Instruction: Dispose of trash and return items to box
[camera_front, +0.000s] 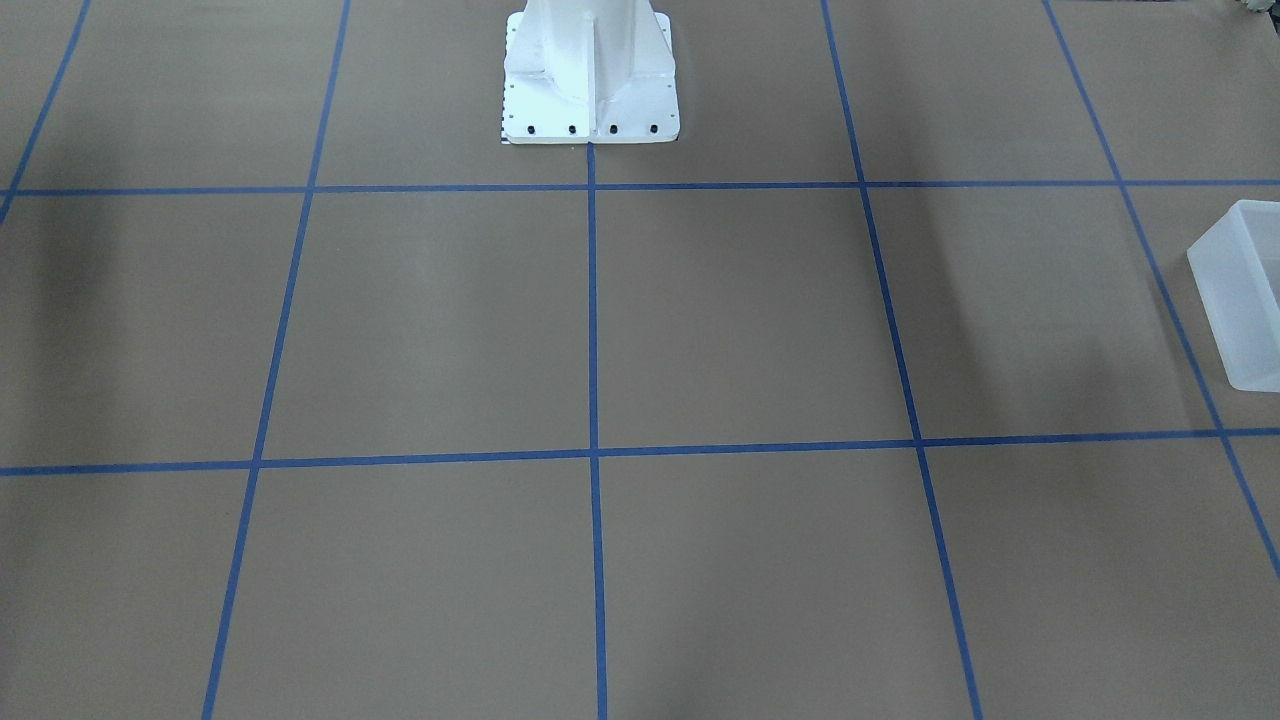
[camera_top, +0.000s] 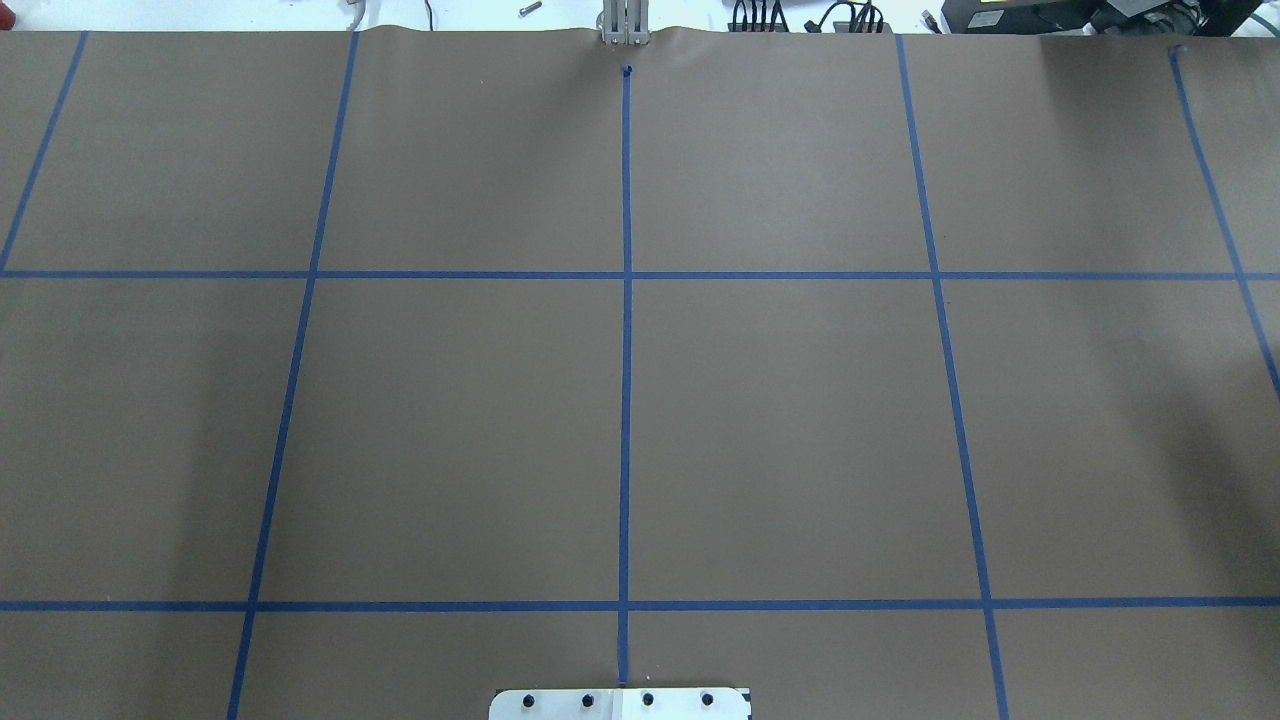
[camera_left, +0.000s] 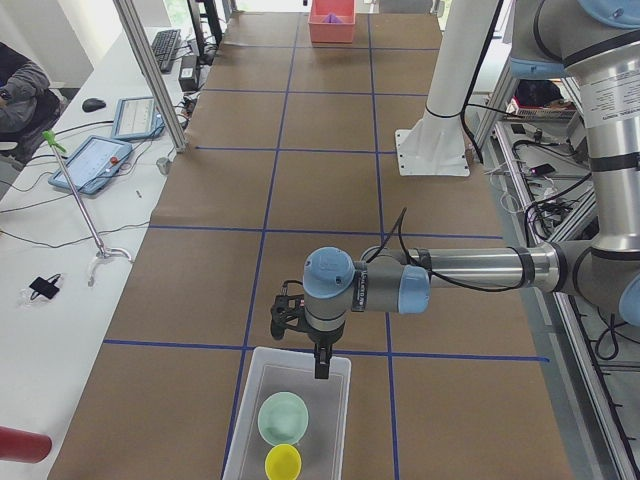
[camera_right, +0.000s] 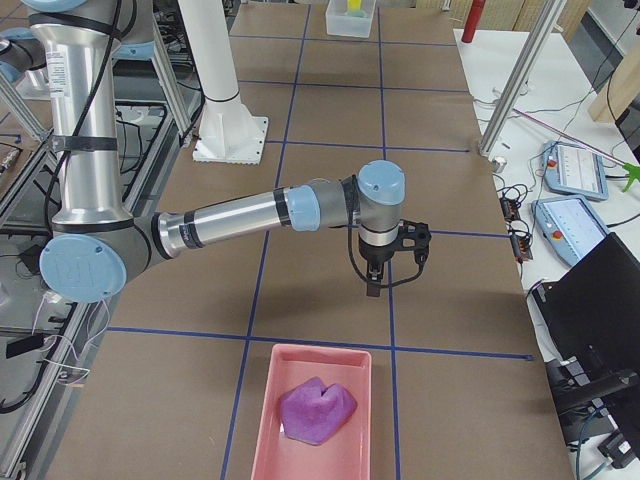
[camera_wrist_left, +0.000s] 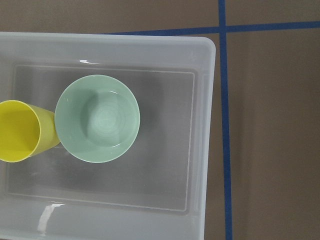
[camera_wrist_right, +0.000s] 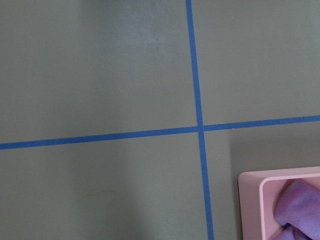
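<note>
The frosted white box (camera_left: 335, 375) stands at the table's end near the left arm; a corner shows in the front-facing view (camera_front: 1240, 290). Inside it sit the mint-green bowl (camera_left: 283, 417) and the yellow cup (camera_left: 283, 462), both upright. The left wrist view looks straight down on the bowl (camera_wrist_left: 97, 118), the cup (camera_wrist_left: 20, 131) touching its side, and the box wall (camera_wrist_left: 210, 125). My left gripper (camera_left: 320, 365) hangs above the box's far rim; I cannot tell whether it is open or shut. My right gripper (camera_right: 373, 288) hangs over bare table; I cannot tell its state either.
A pink tray (camera_right: 270, 420) holding a crumpled purple wad (camera_right: 317, 410) lies at the table's right end, its corner in the right wrist view (camera_wrist_right: 250, 200). The white robot pedestal (camera_front: 590, 80) stands at mid-table. Side benches carry tablets (camera_left: 92, 163) and a laptop (camera_right: 600, 300).
</note>
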